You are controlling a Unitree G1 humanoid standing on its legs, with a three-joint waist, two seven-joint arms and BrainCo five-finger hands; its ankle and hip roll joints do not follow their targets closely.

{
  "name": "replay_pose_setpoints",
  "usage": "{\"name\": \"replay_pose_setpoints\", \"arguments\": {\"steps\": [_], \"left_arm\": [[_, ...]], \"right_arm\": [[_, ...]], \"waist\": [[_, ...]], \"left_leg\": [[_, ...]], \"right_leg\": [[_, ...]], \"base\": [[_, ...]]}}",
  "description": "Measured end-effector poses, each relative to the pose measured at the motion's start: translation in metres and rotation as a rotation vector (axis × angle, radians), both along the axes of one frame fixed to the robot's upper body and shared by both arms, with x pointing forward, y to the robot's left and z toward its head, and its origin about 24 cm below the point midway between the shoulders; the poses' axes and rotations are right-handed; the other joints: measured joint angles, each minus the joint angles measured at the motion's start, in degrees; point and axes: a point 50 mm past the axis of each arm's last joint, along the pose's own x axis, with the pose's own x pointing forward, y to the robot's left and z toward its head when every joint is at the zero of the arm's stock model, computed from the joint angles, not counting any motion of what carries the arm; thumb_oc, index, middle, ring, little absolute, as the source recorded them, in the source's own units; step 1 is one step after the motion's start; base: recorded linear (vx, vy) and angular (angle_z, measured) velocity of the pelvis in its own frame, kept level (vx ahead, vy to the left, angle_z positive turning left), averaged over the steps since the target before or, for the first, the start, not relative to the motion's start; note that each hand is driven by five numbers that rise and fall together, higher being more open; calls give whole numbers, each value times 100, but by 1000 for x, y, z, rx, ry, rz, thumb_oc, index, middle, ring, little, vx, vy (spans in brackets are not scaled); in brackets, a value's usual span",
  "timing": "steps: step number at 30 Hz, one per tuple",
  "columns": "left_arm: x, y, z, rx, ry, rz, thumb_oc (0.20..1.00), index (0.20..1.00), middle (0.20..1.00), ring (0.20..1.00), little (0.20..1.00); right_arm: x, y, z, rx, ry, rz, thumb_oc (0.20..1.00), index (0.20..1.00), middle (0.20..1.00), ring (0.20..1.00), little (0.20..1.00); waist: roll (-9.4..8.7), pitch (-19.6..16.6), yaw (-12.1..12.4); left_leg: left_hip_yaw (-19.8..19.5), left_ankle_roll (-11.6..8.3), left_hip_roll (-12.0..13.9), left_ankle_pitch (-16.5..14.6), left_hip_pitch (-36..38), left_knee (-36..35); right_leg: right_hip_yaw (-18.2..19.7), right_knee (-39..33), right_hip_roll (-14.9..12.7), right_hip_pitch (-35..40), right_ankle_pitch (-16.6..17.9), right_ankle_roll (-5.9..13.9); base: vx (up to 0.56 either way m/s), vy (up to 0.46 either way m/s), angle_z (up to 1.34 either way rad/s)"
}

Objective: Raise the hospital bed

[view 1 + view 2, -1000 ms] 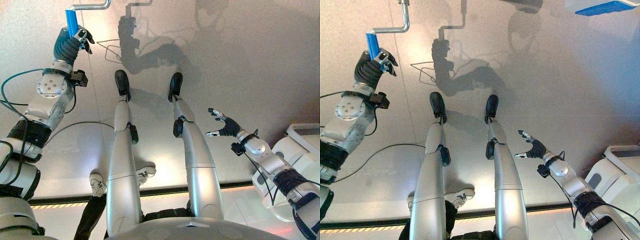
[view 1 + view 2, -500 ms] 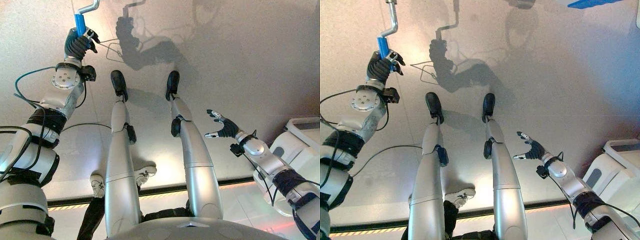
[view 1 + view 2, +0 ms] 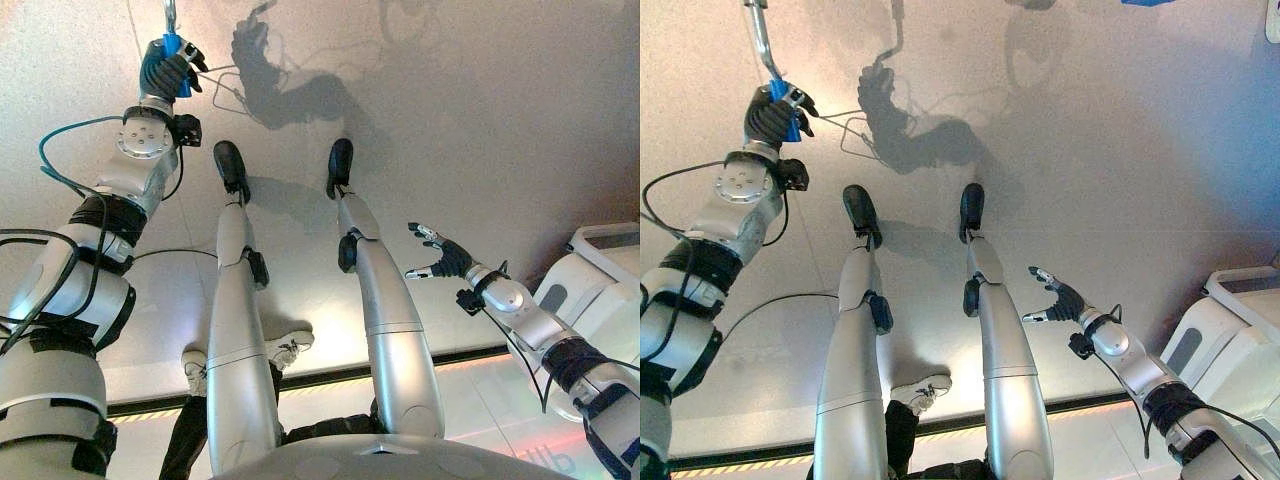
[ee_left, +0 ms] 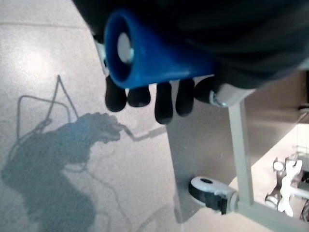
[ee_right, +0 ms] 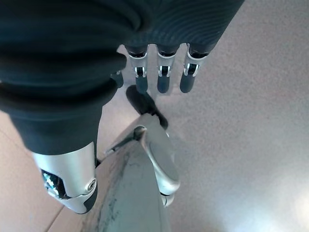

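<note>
The bed's crank has a blue handle (image 3: pixel 781 91) on a bent silver rod (image 3: pixel 759 32), at the far upper left above the floor. My left hand (image 3: pixel 163 71) is shut on that handle; in the left wrist view the blue handle (image 4: pixel 154 58) sits in the palm with the dark-tipped fingers (image 4: pixel 163 102) curled round it. Past them stands a leg of the bed frame with a caster (image 4: pixel 211 194). My right hand (image 3: pixel 446 259) hangs open and holds nothing, low on the right over bare floor, its fingers (image 5: pixel 162 73) straight.
A white piece of hospital equipment (image 3: pixel 601 283) stands at the right edge. A person's white shoe (image 3: pixel 195 371) and dark trouser leg show near the bottom, by a dark floor strip (image 3: pixel 740 455). A blue-edged part (image 3: pixel 1148 2) shows at the top right.
My left hand has swung the blue handle to the right and slightly toward me; the crank rod has turned from lying sideways to nearly upright. The right hand has hardly moved.
</note>
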Motion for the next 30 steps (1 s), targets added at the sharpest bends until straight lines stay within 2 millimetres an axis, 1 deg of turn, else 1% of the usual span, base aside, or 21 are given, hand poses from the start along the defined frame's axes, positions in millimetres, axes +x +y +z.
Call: {"name": "replay_pose_setpoints", "arguments": {"steps": [3, 6, 7, 9, 14, 18, 23, 27, 28, 30], "left_arm": [[1, -6, -1, 16, 1, -14, 200, 200, 200, 200, 200], [3, -20, -1, 36, -1, -54, 200, 200, 200, 200, 200], [4, -31, 1, 47, -8, -95, 200, 200, 200, 200, 200], [4, -44, 4, 42, -25, -140, 200, 200, 200, 200, 200], [4, -49, 7, 45, -33, -155, 200, 200, 200, 200, 200], [2, -61, 8, 59, -43, -202, 200, 200, 200, 200, 200], [-3, -69, 11, 59, -50, -254, 200, 200, 200, 200, 200], [-10, -78, 15, 63, -60, -326, 200, 200, 200, 200, 200], [-14, -82, 16, 74, -65, -365, 200, 200, 200, 200, 200], [-16, -80, 17, 84, -66, -368, 200, 200, 200, 200, 200]], "right_arm": [[2, 1, 2, 0, -6, 2, 1000, 1000, 1000, 1000, 1000], [3, 1, 3, -1, -9, 3, 1000, 1000, 1000, 1000, 1000], [2, 0, 2, -2, -7, 1, 1000, 1000, 1000, 1000, 1000], [2, 0, 1, -4, -4, 1, 1000, 1000, 1000, 1000, 1000], [0, 3, -2, -10, 10, 15, 1000, 1000, 1000, 1000, 1000], [0, 2, -3, -12, 13, 12, 1000, 1000, 1000, 1000, 1000], [0, 2, -3, -12, 12, 8, 1000, 1000, 1000, 1000, 1000], [0, 1, -3, -14, 11, 2, 1000, 1000, 1000, 1000, 1000], [0, 0, -3, -14, 10, 0, 1000, 1000, 1000, 1000, 1000], [1, 0, -3, -13, 8, -2, 1000, 1000, 1000, 1000, 1000]], "waist": [[-1, 0, -42], [-1, -1, -95], [-1, -1, -98], [-1, -1, -100], [-1, -1, -91], [-1, -1, -72], [-1, -1, -36], [-1, -1, 70], [-1, -1, 79], [0, -1, 86]], "left_leg": [[24, 2, 1, -1, 4, 15], [65, 3, 0, -2, 14, 30], [99, 3, 0, -2, 19, 30], [139, 5, 7, -6, 34, 30], [144, -7, 31, -13, 35, 51], [139, -5, 9, -13, 31, 53], [135, 3, -5, -18, 28, 53], [127, 3, -3, -17, 23, 52], [123, 3, -4, -17, 23, 52], [123, 6, -14, -15, 26, 52]], "right_leg": [[30, 29, 0, -17, 0, 0], [53, 40, 3, -21, 2, 4], [84, 40, 10, -33, 7, 14], [104, 41, 23, -46, 14, 22], [105, 44, 48, -46, 16, 19], [109, 51, 31, -46, 16, 20], [107, 57, 14, -47, 15, 21], [102, 61, 14, -50, 14, 20], [99, 62, 11, -48, 14, 20], [98, 72, 1, -47, 11, 23]], "base": [[0, 0, 0], [1, -4, -1], [0, -11, -6], [-3, -12, -8], [0, -6, -2], [0, 0, 0], [0, 0, 0], [0, 0, 0], [0, 0, 0], [0, 0, 0]]}}
